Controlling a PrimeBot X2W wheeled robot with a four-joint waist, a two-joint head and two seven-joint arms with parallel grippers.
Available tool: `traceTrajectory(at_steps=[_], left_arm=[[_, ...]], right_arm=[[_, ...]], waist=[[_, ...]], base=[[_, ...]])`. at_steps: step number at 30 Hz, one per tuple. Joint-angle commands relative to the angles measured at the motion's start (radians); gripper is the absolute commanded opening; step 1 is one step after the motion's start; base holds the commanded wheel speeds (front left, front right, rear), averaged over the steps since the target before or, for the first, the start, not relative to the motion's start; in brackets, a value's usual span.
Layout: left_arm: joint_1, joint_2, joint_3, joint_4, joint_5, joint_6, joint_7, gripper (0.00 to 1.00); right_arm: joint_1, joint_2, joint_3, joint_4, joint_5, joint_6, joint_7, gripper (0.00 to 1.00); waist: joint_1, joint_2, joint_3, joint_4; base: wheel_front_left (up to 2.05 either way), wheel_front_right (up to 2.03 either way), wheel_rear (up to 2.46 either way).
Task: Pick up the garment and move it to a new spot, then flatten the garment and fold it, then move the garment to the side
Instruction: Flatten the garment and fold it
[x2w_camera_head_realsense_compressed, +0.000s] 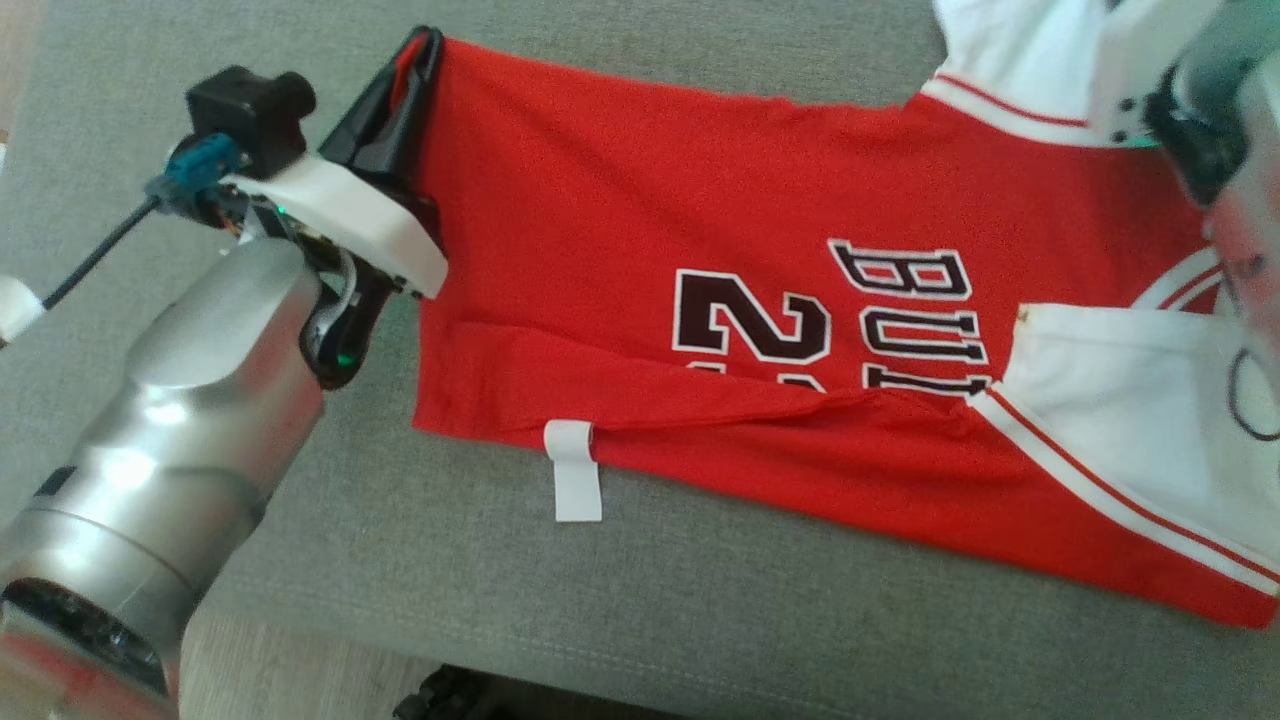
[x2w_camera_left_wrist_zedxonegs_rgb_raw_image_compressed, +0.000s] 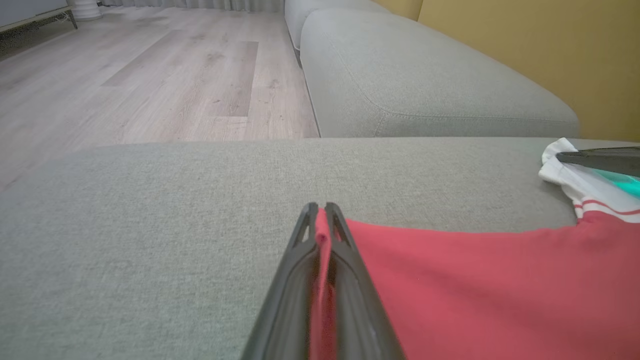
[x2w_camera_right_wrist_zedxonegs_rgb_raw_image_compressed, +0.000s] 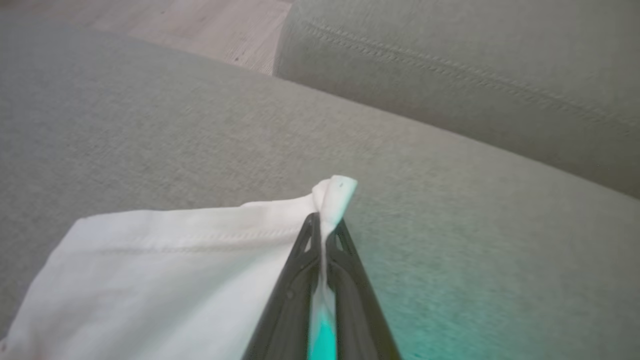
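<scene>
left gripper (x2w_camera_left_wrist_zedxonegs_rgb_raw_image_compressed: 320, 206) clamping garment (x2w_camera_head_realsense_compressed: 700, 200) hem, right gripper (x2w_camera_right_wrist_zedxonegs_rgb_raw_image_compressed: 323, 219) clamping white sleeve (x2w_camera_right_wrist_zedxonegs_rgb_raw_image_compressed: 175, 265)

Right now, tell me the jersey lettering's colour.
The lettering is dark, outlined in white; head view.

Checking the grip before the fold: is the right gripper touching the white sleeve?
Touching. The right wrist view shows the right gripper shut on the white sleeve, its corner pinched and poking out beyond the tips.

One red garment (x2w_camera_head_realsense_compressed: 640, 200), one white tag (x2w_camera_head_realsense_compressed: 577, 480), two pairs of fingers (left fingers (x2w_camera_left_wrist_zedxonegs_rgb_raw_image_compressed: 295, 265), right fingers (x2w_camera_right_wrist_zedxonegs_rgb_raw_image_compressed: 295, 290)), perhaps two sofa cushions (x2w_camera_left_wrist_zedxonegs_rgb_raw_image_compressed: 150, 200).
</scene>
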Motion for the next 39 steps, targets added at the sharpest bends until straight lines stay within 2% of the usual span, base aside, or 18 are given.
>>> traceTrajectory(at_steps=[1, 5, 10, 19, 22, 26, 28, 33, 39], left_arm=[[-0.042, 0.045, 0.057, -0.017, 0.015, 0.002, -0.01, 0.0], [-0.036, 0.048, 0.112, -0.025, 0.044, 0.002, -0.01, 0.0], [-0.016, 0.059, 0.191, -0.037, 0.107, 0.002, -0.01, 0.0], [0.082, 0.068, 0.298, -0.05, 0.254, 0.002, -0.01, 0.0], [0.162, 0.07, 0.342, -0.05, 0.318, 0.002, -0.01, 0.0], [0.225, 0.069, 0.391, -0.047, 0.362, 0.002, -0.01, 0.0], [0.29, 0.058, 0.443, -0.05, 0.395, 0.002, -0.01, 0.0], [0.387, 0.039, 0.525, -0.047, 0.444, 0.002, -0.01, 0.0], [0.458, 0.007, 0.596, -0.04, 0.486, 0.006, -0.01, 0.0]], right_arm=[[-0.019, -0.02, -0.003, -0.016, -0.022, 0.002, -0.052, 0.0], [-0.056, -0.037, -0.064, 0.02, -0.087, 0.002, -0.205, 0.0], [-0.076, -0.019, -0.152, 0.071, -0.143, 0.002, -0.351, 0.0], [-0.015, 0.058, -0.229, 0.1, -0.158, 0.002, -0.457, 0.0], [0.066, 0.086, -0.225, 0.053, -0.125, 0.002, -0.473, 0.0], [0.152, 0.088, -0.225, -0.014, -0.084, 0.002, -0.476, 0.0], [0.261, 0.078, -0.232, -0.106, -0.039, 0.002, -0.476, 0.0], [0.427, 0.078, -0.216, -0.23, 0.026, 0.002, -0.476, 0.0], [0.54, 0.083, -0.199, -0.285, 0.076, 0.002, -0.476, 0.0]], waist=[[0.0, 0.0, 0.0, -0.005], [0.0, 0.0, -0.008, -0.024], [0.0, 0.0, -0.025, -0.059], [0.0, 0.0, -0.092, -0.129], [0.0, 0.0, -0.129, -0.159], [0.0, 0.0, -0.154, -0.18], [0.0, 0.0, -0.179, -0.197], [0.0, 0.0, -0.208, -0.22], [0.0, 0.0, -0.227, -0.224]], base=[[0.0, 0.0, 0.0], [0.0, 0.0, 0.0], [0.0, 0.0, 0.0], [0.0, 0.0, 0.0], [0.0, 0.0, 0.0], [0.0, 0.0, 0.0], [0.0, 0.0, 0.0], [0.0, 0.0, 0.0], [0.0, 0.0, 0.0]])
